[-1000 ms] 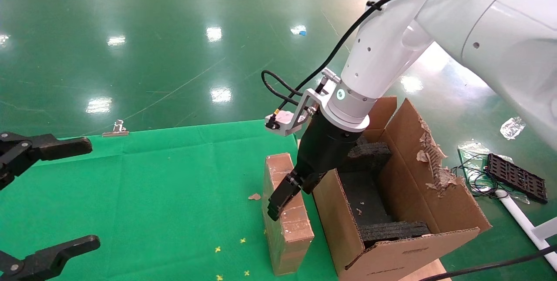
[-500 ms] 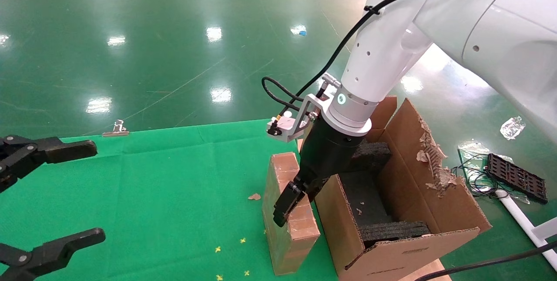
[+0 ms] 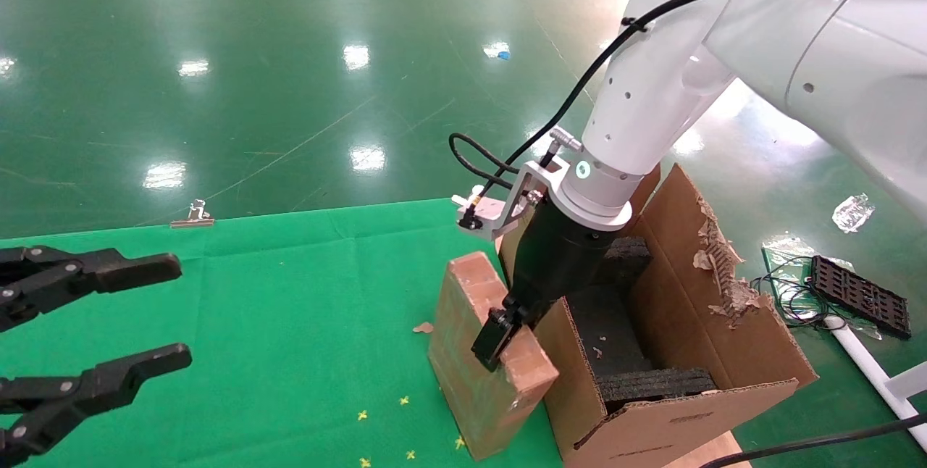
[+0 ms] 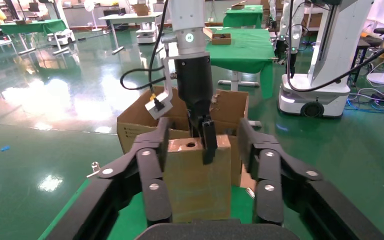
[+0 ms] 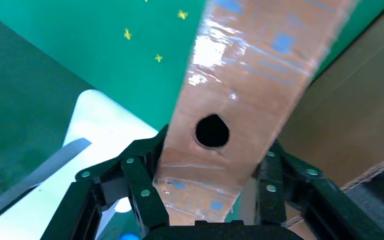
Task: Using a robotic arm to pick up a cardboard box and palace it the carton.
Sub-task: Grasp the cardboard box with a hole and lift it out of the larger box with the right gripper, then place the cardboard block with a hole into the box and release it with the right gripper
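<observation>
The small brown cardboard box [image 3: 460, 352] leans tilted on the green cloth, right against the carton's [image 3: 655, 424] near wall. My right gripper [image 3: 507, 351], on the white robotic arm [image 3: 637, 120], is shut on the box's top end; one finger [image 3: 494, 334] shows, the other is hidden behind the box. In the right wrist view the box [image 5: 240, 90] with its round hole [image 5: 212, 131] sits between the right gripper's [image 5: 212, 167] fingers. The carton, lined with black foam [image 3: 615, 327], stands open with a torn flap [image 3: 713, 265]. My left gripper [image 3: 172, 312] hangs open at the left, away from the box [image 4: 195, 185].
A green cloth [image 3: 290, 294] covers the table; a metal clip [image 3: 193, 214] lies at its far edge and a cardboard scrap [image 3: 423, 327] beside the box. On the floor to the right lie a black tray [image 3: 858, 294] with wires and a plastic wrapper [image 3: 851, 211].
The right gripper has shifted right toward the carton with the box, which now tilts instead of standing upright. The left gripper has partly closed.
</observation>
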Robot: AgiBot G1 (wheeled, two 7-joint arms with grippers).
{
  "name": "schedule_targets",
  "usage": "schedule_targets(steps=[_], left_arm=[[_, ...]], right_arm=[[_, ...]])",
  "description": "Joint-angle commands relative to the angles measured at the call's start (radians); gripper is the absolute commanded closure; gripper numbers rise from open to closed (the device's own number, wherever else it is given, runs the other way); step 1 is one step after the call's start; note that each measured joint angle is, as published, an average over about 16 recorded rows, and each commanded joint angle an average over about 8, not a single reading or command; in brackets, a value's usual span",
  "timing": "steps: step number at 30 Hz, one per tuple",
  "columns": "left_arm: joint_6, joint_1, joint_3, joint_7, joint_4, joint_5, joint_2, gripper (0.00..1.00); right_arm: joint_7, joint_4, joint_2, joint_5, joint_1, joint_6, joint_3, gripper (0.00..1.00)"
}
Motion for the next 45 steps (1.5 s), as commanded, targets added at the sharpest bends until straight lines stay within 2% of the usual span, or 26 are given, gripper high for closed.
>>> schedule_targets(steps=[1, 9, 13, 18, 23, 31, 38, 45], left_arm=[[0.000, 0.000, 0.000, 0.000, 0.000, 0.000, 0.000, 1.00], [0.000, 0.000, 0.001, 0.000, 0.000, 0.000, 0.000, 1.00], [0.000, 0.000, 0.001, 0.000, 0.000, -0.001, 0.000, 1.00], [-0.001, 0.000, 0.001, 0.001, 0.000, -0.001, -0.001, 1.00], [-0.001, 0.000, 0.002, 0.001, 0.000, -0.001, -0.001, 1.00], [-0.001, 0.000, 0.002, 0.001, 0.000, -0.001, -0.001, 0.00], [-0.001, -0.001, 0.002, 0.001, 0.000, -0.002, -0.001, 0.00], [-0.001, -0.001, 0.003, 0.001, 0.000, -0.002, -0.001, 0.00]], right_arm=[[-0.010, 0.003, 0.005, 0.002, 0.003, 0.006, -0.001, 1.00], [-0.133, -0.009, 0.093, -0.009, 0.198, 0.058, 0.054, 1.00], [-0.161, -0.034, 0.157, -0.040, 0.309, 0.074, 0.065, 1.00], [-0.139, -0.057, 0.245, -0.096, 0.396, 0.074, 0.045, 1.00], [-0.073, -0.044, 0.326, -0.156, 0.424, 0.064, 0.006, 1.00], [0.061, 0.060, 0.443, -0.220, 0.377, 0.106, -0.050, 1.00], [0.151, 0.147, 0.511, -0.269, 0.316, 0.181, -0.088, 1.00], [0.207, 0.181, 0.548, -0.297, 0.251, 0.237, -0.119, 1.00]])
